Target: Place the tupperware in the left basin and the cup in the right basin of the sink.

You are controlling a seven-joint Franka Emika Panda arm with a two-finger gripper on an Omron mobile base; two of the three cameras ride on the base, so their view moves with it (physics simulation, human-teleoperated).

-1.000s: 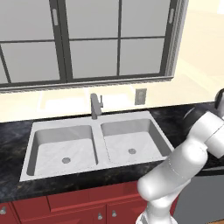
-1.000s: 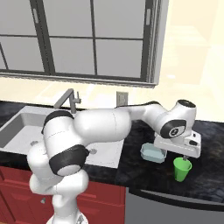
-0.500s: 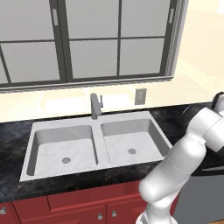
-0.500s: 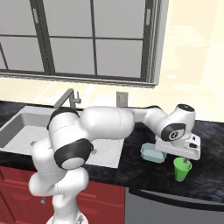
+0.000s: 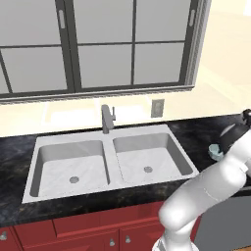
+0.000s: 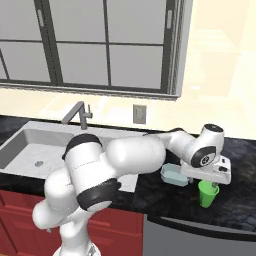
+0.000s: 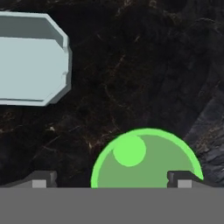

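While the arm reaches far to the right of the sink [image 5: 110, 159], the tool [image 6: 209, 185] hangs directly above the cup [image 6: 207, 194] with its jaws spread wide and holding nothing. In the hand view the two fingertips [image 7: 41, 178] stand apart at the bottom edge, one clear of the cup's [image 7: 146, 159] rim on the bare tabletop side, the other over the rim's opposite edge; whether either touches the cup cannot be told. The cup stands upright on the dark tabletop [image 6: 170, 197], mouth up, well to the right of the sink. The tupperware [image 6: 174, 175] sits on the same tabletop just beside the cup, on its sink side, apart from it; the hand view shows the tupperware [image 7: 30, 65] as a pale, open container with clipped corners. It also shows at the right edge of the left base view [image 5: 214, 150], beside the arm. Left basin [image 5: 73, 164] and right basin [image 5: 147, 157] each show a round drain.
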